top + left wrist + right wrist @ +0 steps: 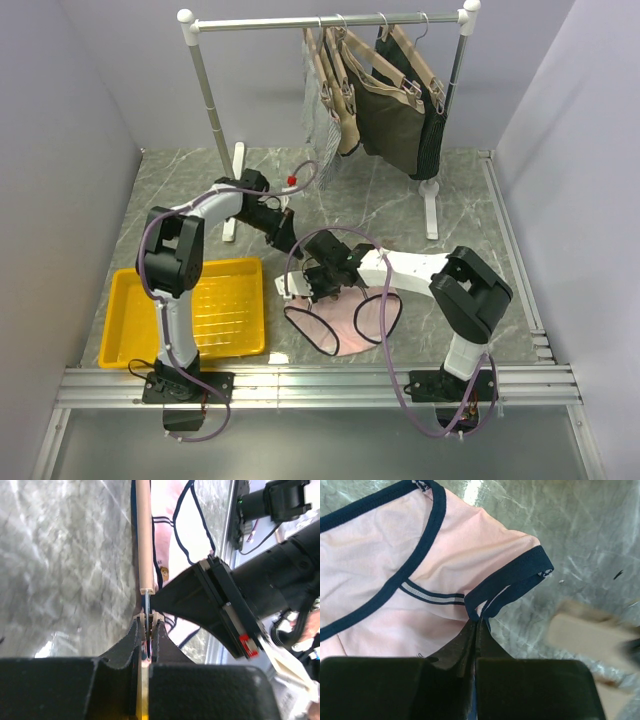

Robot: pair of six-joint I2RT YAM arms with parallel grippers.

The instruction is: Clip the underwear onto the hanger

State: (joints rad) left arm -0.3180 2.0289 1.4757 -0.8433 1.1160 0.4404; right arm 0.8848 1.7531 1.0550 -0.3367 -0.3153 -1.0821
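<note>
Overhead, the left hand (284,238) hung above the middle of the table (400,210), with the right hand (322,278) just beside it at the far left corner of the underwear (345,315). The underwear lay spread on the table in front of the right arm. A yellow tray (113,325) sat to the left, and a rack (330,20) of hung garments stood at the back.

From the left wrist, the left hand (147,625) was pressed together on the clip at the near end of the hanger (145,540), whose bar ran away from it beside the pink cloth.

From the right wrist, the right hand (478,625) was pinching the navy edging at a corner of the underwear. The hanger was a tan blur to the right, apart from the cloth.
</note>
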